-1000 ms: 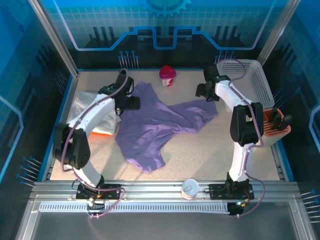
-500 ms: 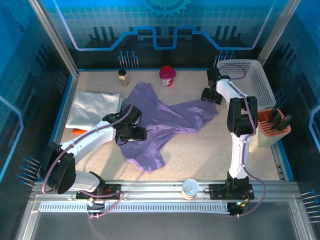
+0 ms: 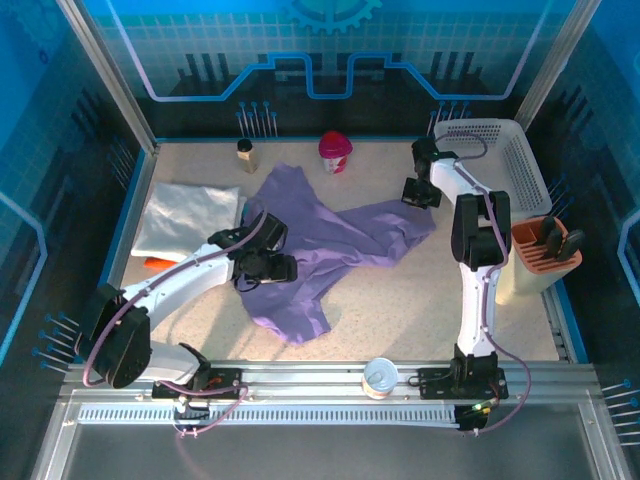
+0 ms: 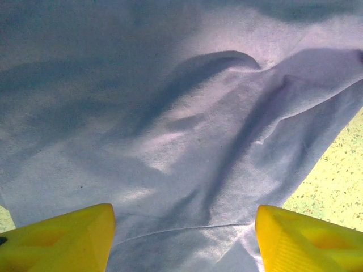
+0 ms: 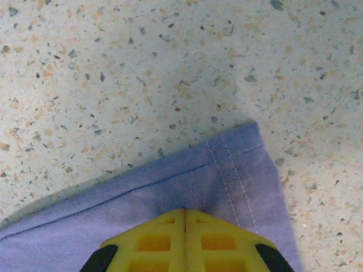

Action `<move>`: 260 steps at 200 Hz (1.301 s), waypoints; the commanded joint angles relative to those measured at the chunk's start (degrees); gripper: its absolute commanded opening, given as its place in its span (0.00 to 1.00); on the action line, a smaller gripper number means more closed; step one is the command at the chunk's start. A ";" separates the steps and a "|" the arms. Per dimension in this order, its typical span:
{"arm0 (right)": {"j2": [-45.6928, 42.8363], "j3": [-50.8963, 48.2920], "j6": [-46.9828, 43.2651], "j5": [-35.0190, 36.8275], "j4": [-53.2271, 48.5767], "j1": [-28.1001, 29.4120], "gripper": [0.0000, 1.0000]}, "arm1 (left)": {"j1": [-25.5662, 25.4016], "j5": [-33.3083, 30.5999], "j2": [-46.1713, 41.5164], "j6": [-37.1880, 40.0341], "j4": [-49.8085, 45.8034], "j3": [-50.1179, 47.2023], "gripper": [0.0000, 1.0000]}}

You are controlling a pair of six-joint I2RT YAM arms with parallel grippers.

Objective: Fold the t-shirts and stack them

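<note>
A lavender-purple t-shirt [image 3: 330,240] lies crumpled across the middle of the table. My left gripper [image 3: 280,268] hovers low over its left part, open. In the left wrist view its yellow fingers [image 4: 62,238] stand wide apart over the wrinkled cloth [image 4: 170,113]. My right gripper [image 3: 415,192] is at the shirt's far right corner. In the right wrist view the right gripper [image 5: 184,212] has its yellow jaws pressed together, resting on the cloth by the stitched hem corner [image 5: 238,170]. A folded white t-shirt [image 3: 190,218] lies at the left, with an orange t-shirt [image 3: 160,262] peeking out under its near edge.
A white mesh basket [image 3: 505,160] stands at the back right, with an orange holder [image 3: 545,245] in front of it. A pink cup [image 3: 335,152] and a small bottle [image 3: 245,155] stand at the back edge. A can [image 3: 381,377] sits on the near rail.
My left arm swung from the back left down over the purple shirt's left part. My right gripper closed its jaws at the shirt's far right corner.
</note>
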 commanded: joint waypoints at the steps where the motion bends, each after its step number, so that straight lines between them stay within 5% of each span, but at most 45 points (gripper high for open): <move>1: -4.48 2.43 0.56 1.00 -0.40 1.24 0.00 | -0.81 1.69 -1.89 -1.44 0.66 -1.99 0.67; 39: -10.26 2.81 3.10 4.30 3.81 1.87 0.00 | -1.10 2.04 -3.96 -3.11 0.74 -6.19 0.66; 75: -6.90 10.71 2.96 4.77 2.12 1.83 0.00 | -2.06 2.14 -6.59 -5.16 1.07 -9.68 0.65; 93: -3.43 14.71 1.43 4.52 -2.26 1.95 0.44 | -2.31 1.83 -8.06 -5.73 0.90 -10.70 0.65; 113: -2.95 11.61 -0.47 3.92 -1.90 2.19 0.73 | -2.27 1.22 -9.34 -5.80 0.80 -11.11 0.65; 147: -5.17 4.50 -3.70 3.86 -0.83 3.37 1.00 | -2.26 1.24 -8.97 -5.15 0.82 -10.39 0.65; 260: -1.04 -1.81 -5.21 0.76 -2.66 2.94 0.93 | -2.33 2.25 -6.99 -4.31 1.87 -8.70 0.65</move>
